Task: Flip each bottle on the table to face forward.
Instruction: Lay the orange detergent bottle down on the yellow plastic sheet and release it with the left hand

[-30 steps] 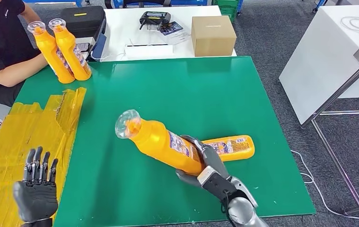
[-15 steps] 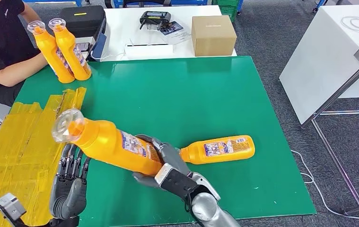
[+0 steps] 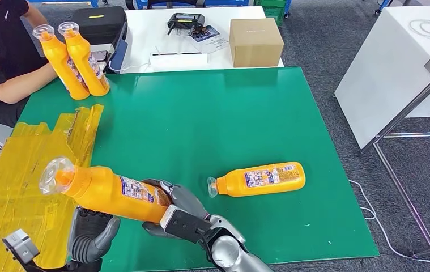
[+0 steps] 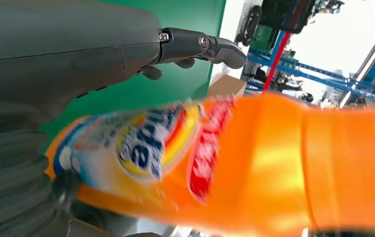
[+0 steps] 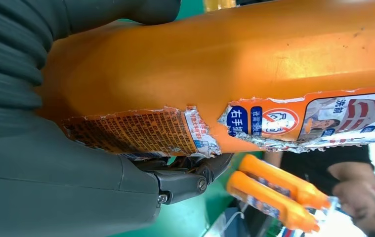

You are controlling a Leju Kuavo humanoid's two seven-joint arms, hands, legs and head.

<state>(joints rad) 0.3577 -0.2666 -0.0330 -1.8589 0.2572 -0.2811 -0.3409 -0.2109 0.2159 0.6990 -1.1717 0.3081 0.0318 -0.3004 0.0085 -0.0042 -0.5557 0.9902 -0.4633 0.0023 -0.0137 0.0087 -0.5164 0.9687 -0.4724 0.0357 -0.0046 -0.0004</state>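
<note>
My right hand point(image 3: 175, 212) grips the base of an orange bottle point(image 3: 110, 192) and holds it tilted above the table's front left, clear cap toward the yellow sheet. The right wrist view shows its torn back label point(image 5: 175, 131) against my palm point(image 5: 52, 173). My left hand point(image 3: 90, 235) is just under the bottle with its fingers point(image 4: 215, 44) stretched out, and the bottle's front label point(image 4: 150, 143) faces that palm. A second orange bottle point(image 3: 258, 179) lies on its side on the green mat point(image 3: 212, 113). Two more bottles point(image 3: 73, 56) stand at the far left corner.
A person point(image 3: 3, 62) sits at the far left with an arm beside the two standing bottles. Crumpled yellow sheeting point(image 3: 20, 170) covers the left of the table. Behind the mat are a cardboard box point(image 3: 255, 41) and a black case point(image 3: 96, 25). A white table point(image 3: 394, 68) stands to the right.
My right hand has carried the bottle leftward from the mat's middle to over the yellow sheet's edge. My left hand has come in beneath it. The lying bottle has not moved.
</note>
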